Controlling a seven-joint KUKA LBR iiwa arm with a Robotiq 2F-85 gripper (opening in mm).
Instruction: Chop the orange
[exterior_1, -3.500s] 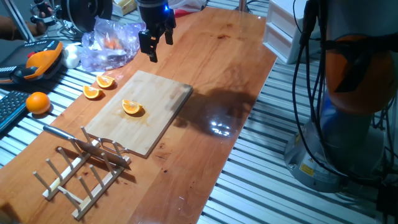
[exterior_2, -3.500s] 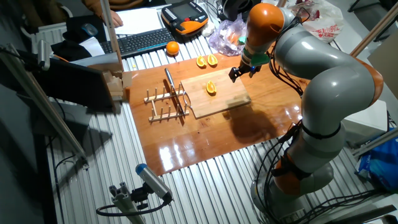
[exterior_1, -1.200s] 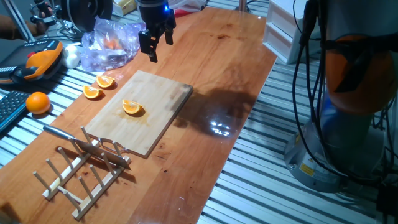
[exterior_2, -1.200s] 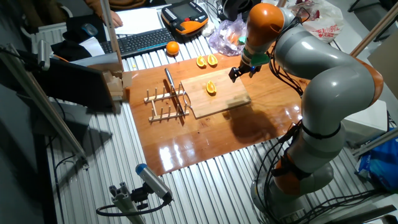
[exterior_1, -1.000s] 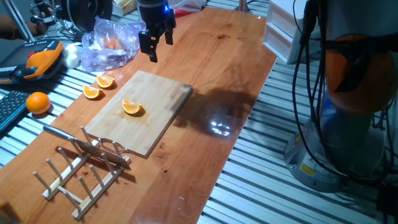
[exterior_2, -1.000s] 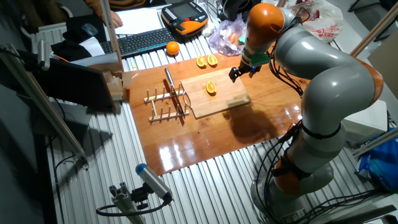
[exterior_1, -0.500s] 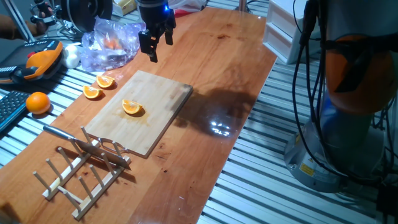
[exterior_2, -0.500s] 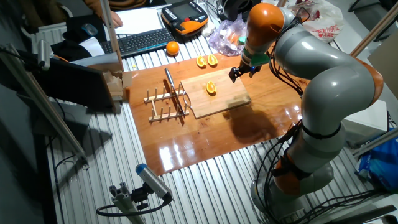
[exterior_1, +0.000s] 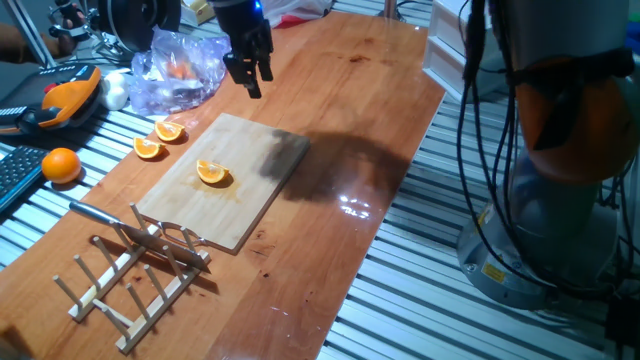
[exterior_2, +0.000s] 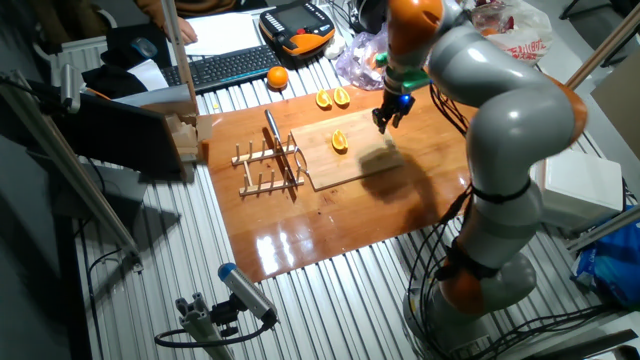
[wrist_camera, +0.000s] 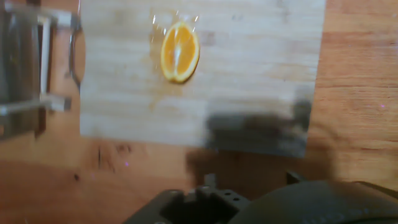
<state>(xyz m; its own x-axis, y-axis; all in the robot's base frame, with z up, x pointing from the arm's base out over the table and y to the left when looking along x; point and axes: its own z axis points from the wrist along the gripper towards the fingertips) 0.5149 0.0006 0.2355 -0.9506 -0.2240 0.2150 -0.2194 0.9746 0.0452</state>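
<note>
The orange (exterior_1: 212, 173) is a single half-moon wedge lying cut side up near the middle of the wooden cutting board (exterior_1: 262, 152). It also shows on the board (exterior_2: 360, 165) as the orange (exterior_2: 340, 141), and in the hand view as the orange (wrist_camera: 180, 52) at the top. My gripper (exterior_1: 248, 75) hangs above the table just past the board's far corner, open and holding nothing; in the other fixed view the gripper (exterior_2: 385, 118) is right of the wedge. A knife (exterior_1: 110, 215) rests across the wooden rack (exterior_1: 130, 280).
Two similar wedges (exterior_1: 158, 140) lie on the table left of the board, and a whole orange (exterior_1: 61, 164) sits further left. A plastic bag (exterior_1: 178, 70) lies behind them. The rack (exterior_2: 268, 165) stands against the board's near end. The arm's shadow falls on the board's right side.
The arm has swung and turned: the gripper turned slightly in place near the board's far corner and its shadow now covers that corner. The orange, knife and rack have not moved.
</note>
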